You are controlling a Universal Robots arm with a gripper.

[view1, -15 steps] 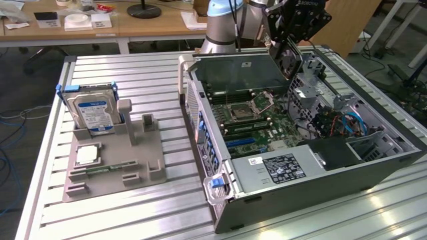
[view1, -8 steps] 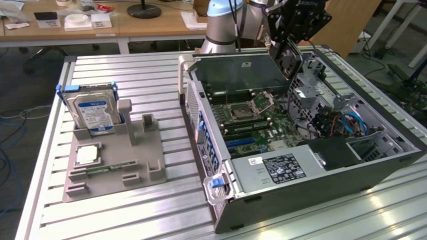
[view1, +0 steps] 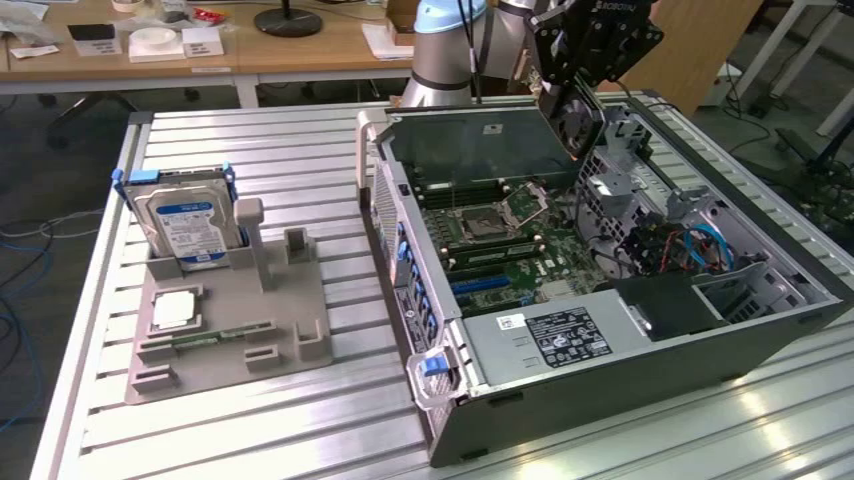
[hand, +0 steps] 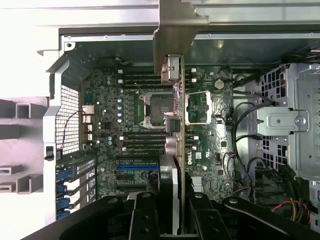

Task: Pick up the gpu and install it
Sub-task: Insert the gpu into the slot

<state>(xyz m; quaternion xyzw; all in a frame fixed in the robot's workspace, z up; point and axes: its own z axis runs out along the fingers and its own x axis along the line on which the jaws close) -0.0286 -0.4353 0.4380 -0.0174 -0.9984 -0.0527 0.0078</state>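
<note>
On the exterior view's left, a grey holder sits on the slatted metal table. A hard drive stands upright in its far slot. A square processor chip and a narrow memory stick lie flat nearer the camera.

To the right of the holder lies the open computer case. Its motherboard is exposed, with the processor socket near the middle. The power supply fills the near end.

Over the far part of the case hangs the gripper, closed on the gpu. The card hangs just below the gripper, dark face and fan turned toward the exterior view's left. It is raised above the board and seated in no slot.

In the wrist view the gpu shows edge-on, running straight out from the gripper. Dark fingers clamp it on either side. Its silver end bracket is at the end away from the gripper, over the case's rim. Its thin green edge crosses above the processor socket and the memory slots. The blue expansion slots lie on the board just beside the card's line.
</note>
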